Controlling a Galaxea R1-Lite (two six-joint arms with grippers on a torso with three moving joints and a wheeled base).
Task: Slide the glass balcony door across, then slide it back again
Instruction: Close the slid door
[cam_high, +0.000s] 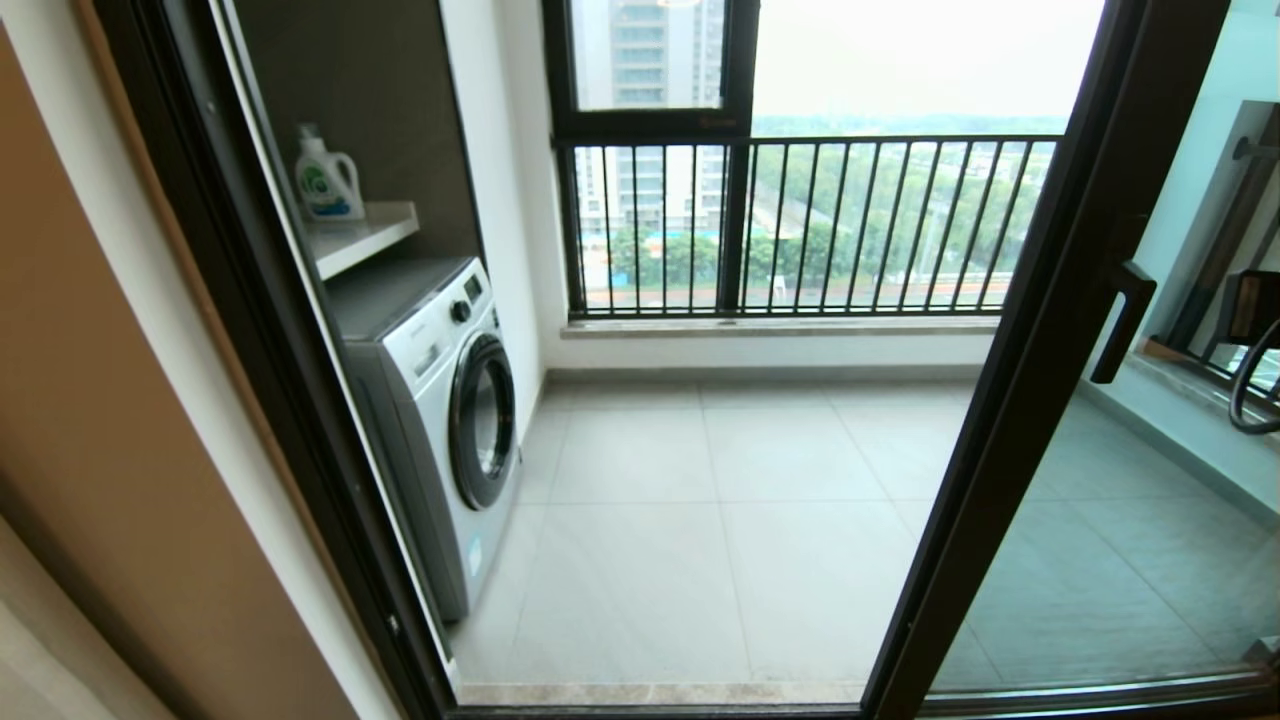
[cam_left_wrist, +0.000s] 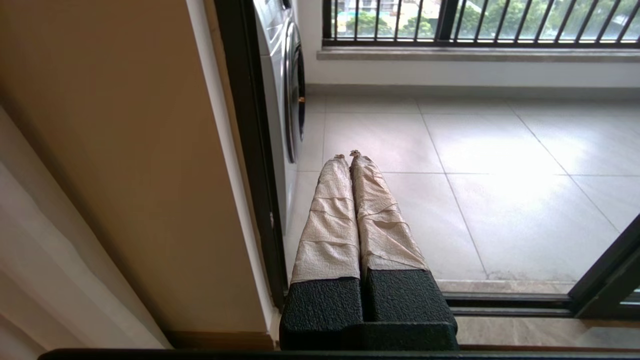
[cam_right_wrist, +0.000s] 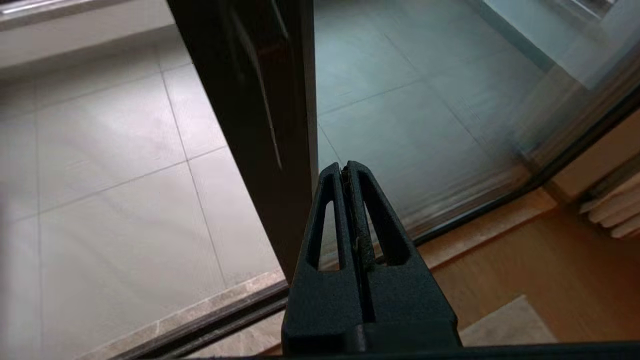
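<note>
Door (cam_high: 1010, 420) open, parked right. Right hand (cam_right_wrist: 348, 172) closed, empty, prob. near frame; push stile leftward (left hand (cam_left_wrist: 348, 160) closed, idle).

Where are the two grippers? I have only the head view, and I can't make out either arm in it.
Observer: The right gripper is shut and empty, by the dark frame of the glass balcony door.
Operator: Is it touching the frame?
Observer: I cannot tell. In the right wrist view its tips sit right at the frame's edge, above the floor track.
Operator: And the left?
Observer: The left gripper is shut, pointing through the opening over the balcony tiles, near the washing machine.
</note>
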